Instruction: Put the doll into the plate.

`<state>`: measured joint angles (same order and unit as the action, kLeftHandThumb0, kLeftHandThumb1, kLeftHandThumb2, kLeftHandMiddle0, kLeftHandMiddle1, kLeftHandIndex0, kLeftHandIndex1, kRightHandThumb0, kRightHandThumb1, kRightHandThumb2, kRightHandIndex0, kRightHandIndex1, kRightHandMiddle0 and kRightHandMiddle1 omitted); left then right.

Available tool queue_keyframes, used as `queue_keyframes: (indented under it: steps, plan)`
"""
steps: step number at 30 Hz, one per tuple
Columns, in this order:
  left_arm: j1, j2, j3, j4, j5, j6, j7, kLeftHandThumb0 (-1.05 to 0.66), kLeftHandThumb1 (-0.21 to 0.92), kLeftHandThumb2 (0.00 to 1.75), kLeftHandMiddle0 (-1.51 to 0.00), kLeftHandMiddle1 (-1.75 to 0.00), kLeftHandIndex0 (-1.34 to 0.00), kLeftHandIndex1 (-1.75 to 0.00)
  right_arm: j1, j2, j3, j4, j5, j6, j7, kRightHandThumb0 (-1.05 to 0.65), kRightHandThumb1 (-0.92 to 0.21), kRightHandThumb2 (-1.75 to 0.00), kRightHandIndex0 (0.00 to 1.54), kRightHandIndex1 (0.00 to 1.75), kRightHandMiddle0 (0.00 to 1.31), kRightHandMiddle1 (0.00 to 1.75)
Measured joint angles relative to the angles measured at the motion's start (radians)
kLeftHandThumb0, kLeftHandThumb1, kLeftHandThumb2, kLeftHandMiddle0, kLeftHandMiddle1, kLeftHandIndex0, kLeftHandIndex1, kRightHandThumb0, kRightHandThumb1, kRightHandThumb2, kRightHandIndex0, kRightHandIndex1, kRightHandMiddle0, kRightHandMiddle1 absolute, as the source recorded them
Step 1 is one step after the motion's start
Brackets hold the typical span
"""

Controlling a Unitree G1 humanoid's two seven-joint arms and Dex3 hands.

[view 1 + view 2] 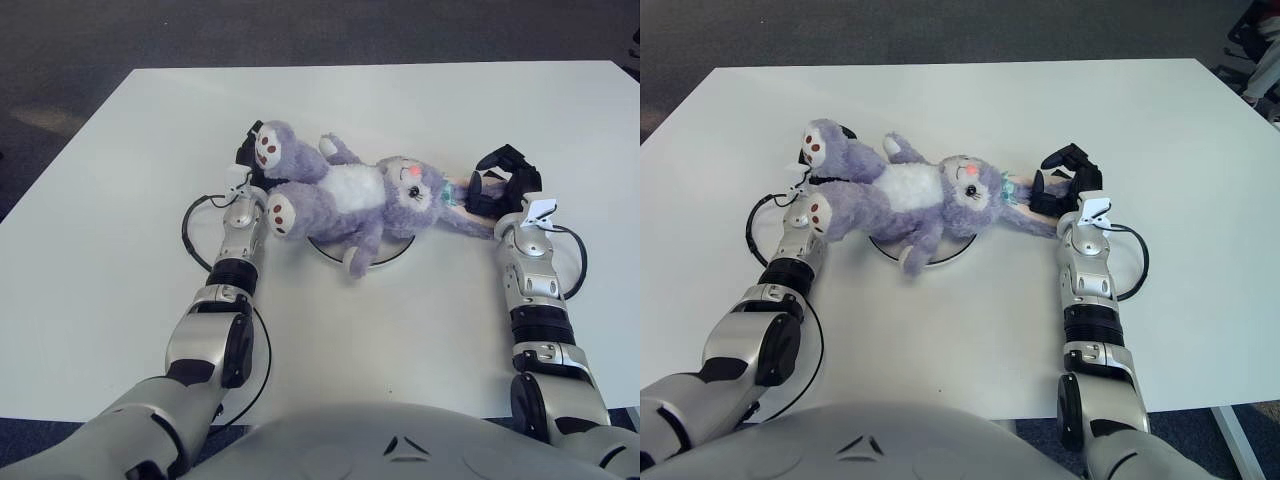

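A purple plush rabbit doll [345, 195] with a white belly lies on its back across a white plate [396, 251], head to the right and feet to the left. Only the plate's front rim shows beneath it. My right hand [497, 183] is at the doll's head end, its dark fingers shut on the long ears [468, 214]. My left hand [246, 157] is at the foot end, mostly hidden behind the raised foot [268, 148].
Everything sits on a white table [120, 200] with dark carpet beyond its far edge. Black cable loops [190, 222] [578, 265] lie beside my left wrist and my right wrist.
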<state>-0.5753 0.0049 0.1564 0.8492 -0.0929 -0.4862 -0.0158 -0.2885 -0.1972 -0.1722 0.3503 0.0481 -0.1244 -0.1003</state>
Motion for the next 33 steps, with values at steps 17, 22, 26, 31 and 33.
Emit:
queue_keyframes:
  steps: [17, 22, 26, 31, 33]
  plan:
    - [0.031, -0.013, -0.003, -0.049, 0.001, 0.040, 0.016, -0.43, 0.48, 1.12, -1.20, -1.75, -0.49, -1.75, 0.002, 0.013, 0.004, -0.021, 0.021, 0.027, 0.035, -0.44, -0.45, -1.15, 1.26, 1.75, 0.51, 1.75]
    - [0.037, -0.018, -0.004, -0.061, 0.002, 0.052, 0.028, -0.42, 0.50, 1.09, -1.17, -1.75, -0.47, -1.75, 0.005, 0.021, 0.005, -0.034, 0.020, 0.042, 0.038, -0.43, -0.47, -1.13, 1.25, 1.75, 0.50, 1.75]
    - [0.039, -0.019, -0.004, -0.064, 0.002, 0.054, 0.032, -0.42, 0.51, 1.08, -1.16, -1.75, -0.47, -1.75, 0.004, 0.022, 0.005, -0.029, 0.019, 0.041, 0.038, -0.43, -0.47, -1.12, 1.24, 1.75, 0.49, 1.75]
    - [0.042, -0.019, -0.005, -0.067, 0.004, 0.059, 0.035, -0.42, 0.52, 1.07, -1.16, -1.75, -0.46, -1.75, 0.000, 0.022, 0.004, -0.008, 0.019, 0.025, 0.040, -0.43, -0.47, -1.12, 1.21, 1.75, 0.49, 1.75]
    - [0.044, -0.019, -0.005, -0.067, 0.015, 0.059, 0.045, -0.42, 0.52, 1.06, -1.16, -1.75, -0.46, -1.75, -0.005, 0.023, 0.000, 0.015, 0.022, -0.002, 0.047, -0.43, -0.48, -1.12, 1.21, 1.75, 0.49, 1.75]
